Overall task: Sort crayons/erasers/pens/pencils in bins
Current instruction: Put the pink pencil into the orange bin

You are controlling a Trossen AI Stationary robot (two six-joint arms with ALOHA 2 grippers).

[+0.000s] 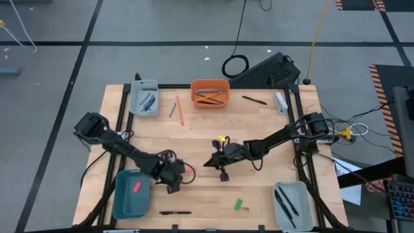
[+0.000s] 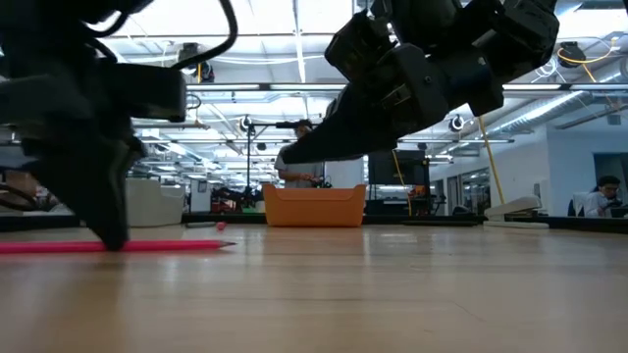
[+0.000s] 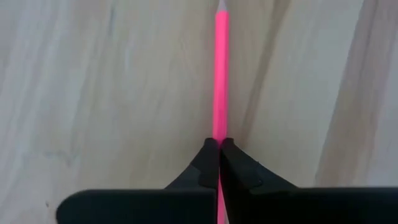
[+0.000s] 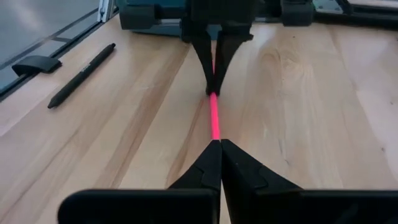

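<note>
A pink pencil [image 3: 220, 74] lies flat on the table to the right of the teal bin [image 1: 123, 206]. My left gripper [image 1: 183, 173] is shut on it. My right gripper [image 1: 208, 163] is shut with nothing in it. It hangs above the table [image 2: 285, 157] just off the pencil's free end [image 2: 224, 245] and points along it toward the left gripper. The teal bin holds a pink eraser [image 1: 136, 187]. Far back, the orange bin [image 1: 209, 92] holds pencils. A grey bin [image 1: 143, 98] at the far left holds crayons, and a grey bin [image 1: 291, 204] at the near right holds pens. My left gripper pinches the pink pencil's shaft [image 3: 219, 127] between its two fingertips [image 4: 208, 74]. The fingers come from above, pointing down, one on each side of the shaft. The pencil lies flat on the table [image 2: 177, 246] and sticks out on both sides of the fingers.
A green eraser [image 1: 238, 204] and a black pen [image 1: 174, 212] lie near the front edge. Two pencils [image 1: 178, 110] lie beside the orange bin, with a black pen [image 1: 254, 99] to its right. A keyboard [image 1: 268, 70] sits beyond the right edge.
</note>
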